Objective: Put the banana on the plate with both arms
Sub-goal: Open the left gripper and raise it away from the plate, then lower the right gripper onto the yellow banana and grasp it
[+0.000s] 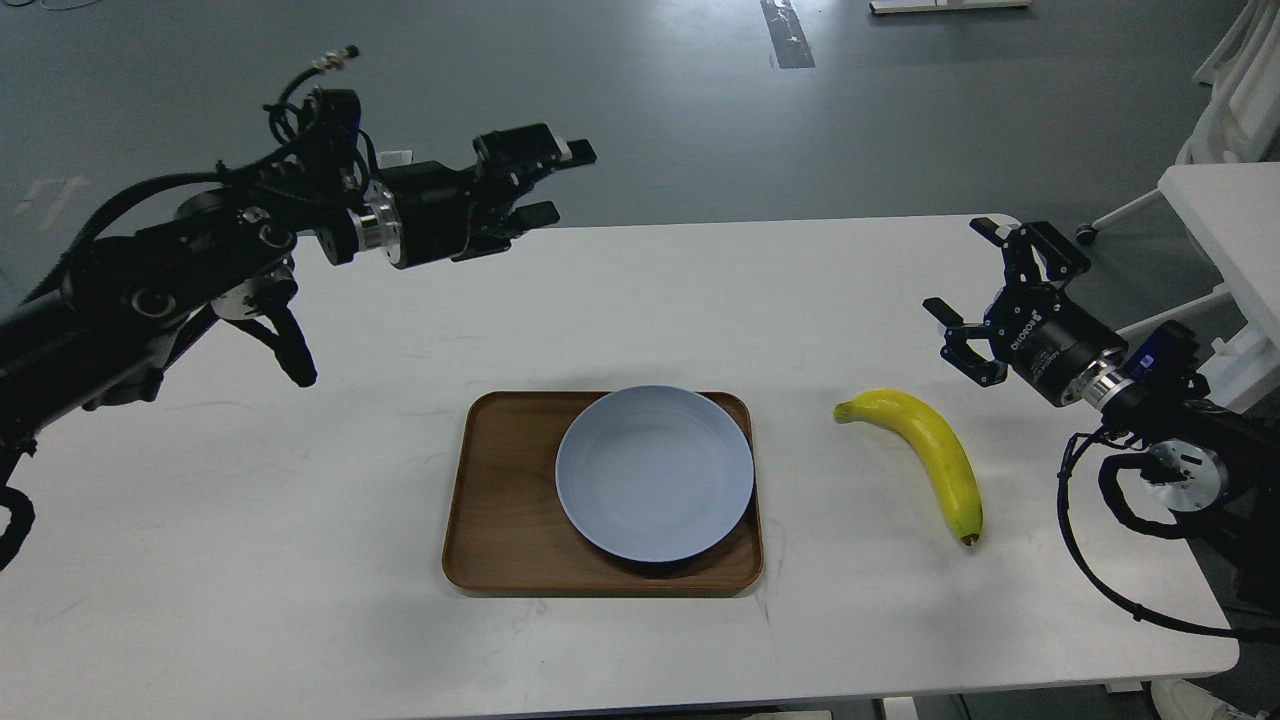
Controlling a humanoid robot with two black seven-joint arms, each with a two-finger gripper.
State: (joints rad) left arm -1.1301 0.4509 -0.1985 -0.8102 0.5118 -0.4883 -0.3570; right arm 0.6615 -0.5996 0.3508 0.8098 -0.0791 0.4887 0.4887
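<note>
The pale grey-blue plate point(654, 473) lies on the right part of a brown wooden tray point(500, 520) at the table's middle. The yellow banana point(925, 450) lies on the white table to the right of the tray, dark tip toward me. My left gripper point(565, 182) is open and empty, raised high over the table's far side, just left of the middle, well away from the plate. My right gripper point(968, 285) is open and empty, hovering above the table just right of and behind the banana's stem end.
The white table point(300, 560) spans the view, with its right edge close to my right arm. A second white table point(1225, 230) and white furniture legs stand at the far right. Grey floor lies beyond.
</note>
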